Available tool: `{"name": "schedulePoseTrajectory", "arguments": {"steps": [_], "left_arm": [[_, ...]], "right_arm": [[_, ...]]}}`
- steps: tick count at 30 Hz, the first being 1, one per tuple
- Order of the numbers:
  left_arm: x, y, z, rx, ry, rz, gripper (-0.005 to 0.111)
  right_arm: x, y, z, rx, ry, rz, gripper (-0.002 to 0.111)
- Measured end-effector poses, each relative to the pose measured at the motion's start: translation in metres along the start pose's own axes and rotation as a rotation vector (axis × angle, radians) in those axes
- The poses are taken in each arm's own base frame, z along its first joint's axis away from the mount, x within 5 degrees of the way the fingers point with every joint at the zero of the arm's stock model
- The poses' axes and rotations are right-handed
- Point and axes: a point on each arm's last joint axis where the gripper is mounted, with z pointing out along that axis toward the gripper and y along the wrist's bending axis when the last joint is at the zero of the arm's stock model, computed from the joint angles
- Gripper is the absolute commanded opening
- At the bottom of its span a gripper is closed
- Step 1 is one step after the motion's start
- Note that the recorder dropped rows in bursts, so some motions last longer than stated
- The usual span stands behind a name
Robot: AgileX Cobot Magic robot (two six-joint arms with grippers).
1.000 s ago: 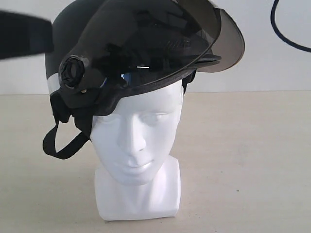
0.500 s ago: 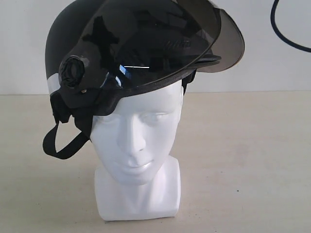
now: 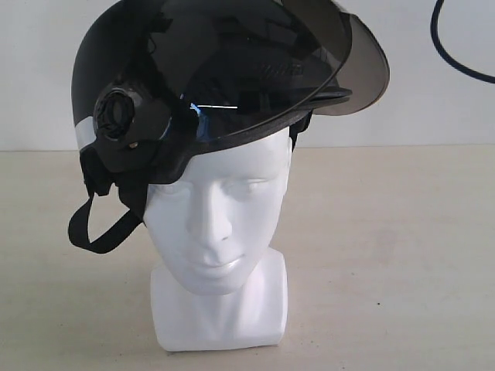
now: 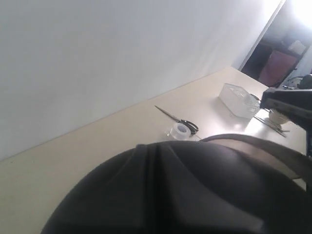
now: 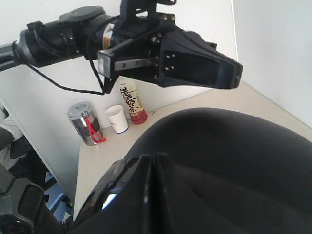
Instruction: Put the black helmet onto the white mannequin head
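Helmet (image 3: 116,69) seated on the white mannequin head (image 3: 224,224), neither arm touching it.
Matte black and round, it covers the crown and tilts a little, with its smoky visor (image 3: 255,54) raised above the bare glossy face. A white stripe (image 3: 85,133) marks one side, and the chin strap (image 3: 97,232) hangs in a loose loop by the cheek. The head stands upright on the pale surface (image 3: 402,255). The left end effector (image 5: 233,75) hangs apart from the shell, fingers pressed together on nothing. The right end effector (image 4: 285,103) is a dark block, and I cannot tell its opening.
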Motion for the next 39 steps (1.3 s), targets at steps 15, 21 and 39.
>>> {"name": "schedulePoseTrajectory", "arguments": {"steps": [15, 21, 39], "left_arm": [[0.008, -0.006, 0.002, 0.160, 0.071, 0.000, 0.004], [0.008, -0.007, 0.002, 0.170, 0.074, 0.002, 0.004], [0.008, -0.009, 0.001, 0.191, 0.076, -0.002, 0.004]], "right_arm": [[0.000, 0.000, 0.000, 0.000, 0.000, -0.002, 0.000], [0.000, 0.000, 0.000, 0.000, 0.000, -0.002, 0.000], [0.000, 0.000, 0.000, 0.000, 0.000, -0.002, 0.000]]}}
